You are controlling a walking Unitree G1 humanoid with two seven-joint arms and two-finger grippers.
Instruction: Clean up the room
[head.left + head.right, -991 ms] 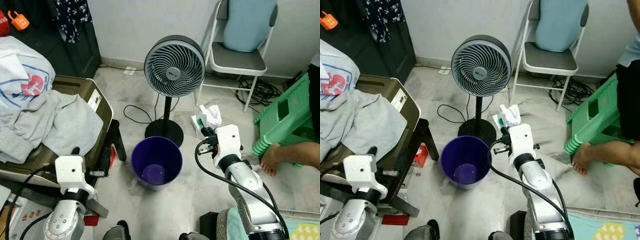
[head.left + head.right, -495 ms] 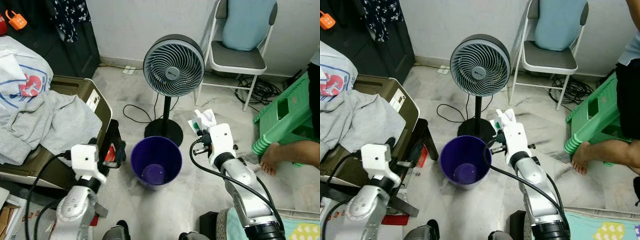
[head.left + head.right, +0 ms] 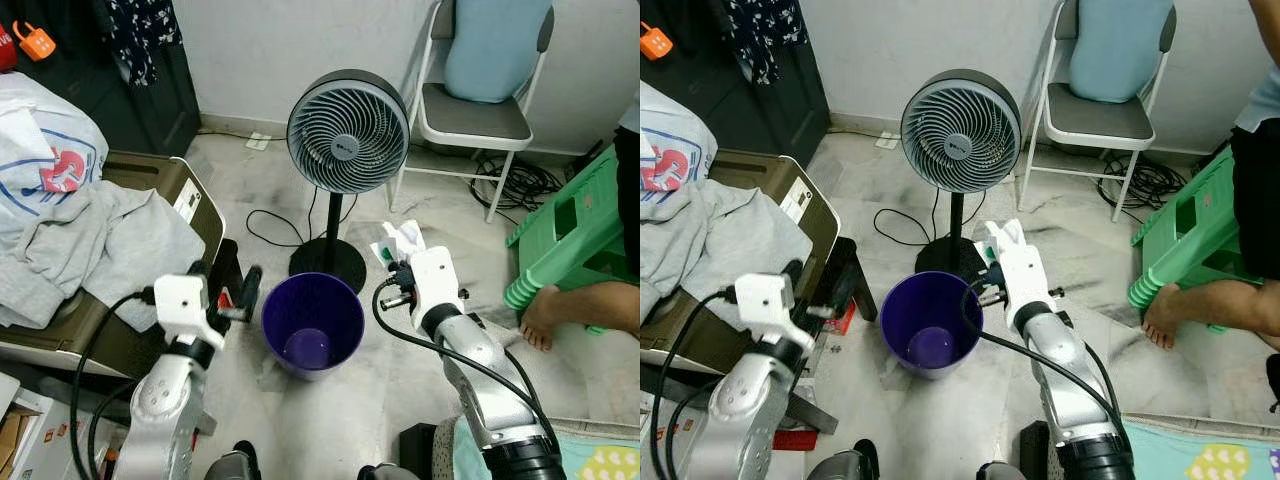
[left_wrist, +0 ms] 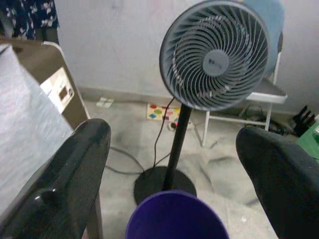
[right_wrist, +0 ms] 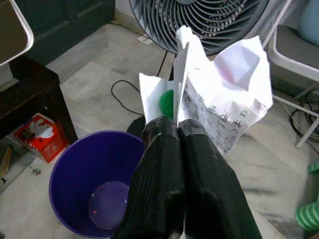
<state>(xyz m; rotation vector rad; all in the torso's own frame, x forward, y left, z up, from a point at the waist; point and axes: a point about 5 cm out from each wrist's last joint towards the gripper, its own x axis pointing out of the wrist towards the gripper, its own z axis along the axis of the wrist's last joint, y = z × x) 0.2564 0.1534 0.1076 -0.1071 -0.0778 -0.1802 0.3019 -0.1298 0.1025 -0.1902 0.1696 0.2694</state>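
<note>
Beside the purple bin (image 3: 312,322), just right of its rim, my right hand (image 5: 178,130) pinches crumpled paper (image 5: 219,94); my left hand (image 3: 232,300) is spread at the bin's left.

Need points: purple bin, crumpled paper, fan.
purple bin (image 3: 345,300), left eye view, far rim.
crumpled paper (image 5: 224,109), right wrist view, printed sheet.
fan (image 3: 348,132), left eye view, grille near hub.

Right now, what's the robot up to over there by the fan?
The right claw is shut on a crumpled white paper wrapper, held beside the rim of the round purple plastic bin on the floor. The left claw is open, hovering at the bin's other side. The paper is not yet dropped in.
</note>
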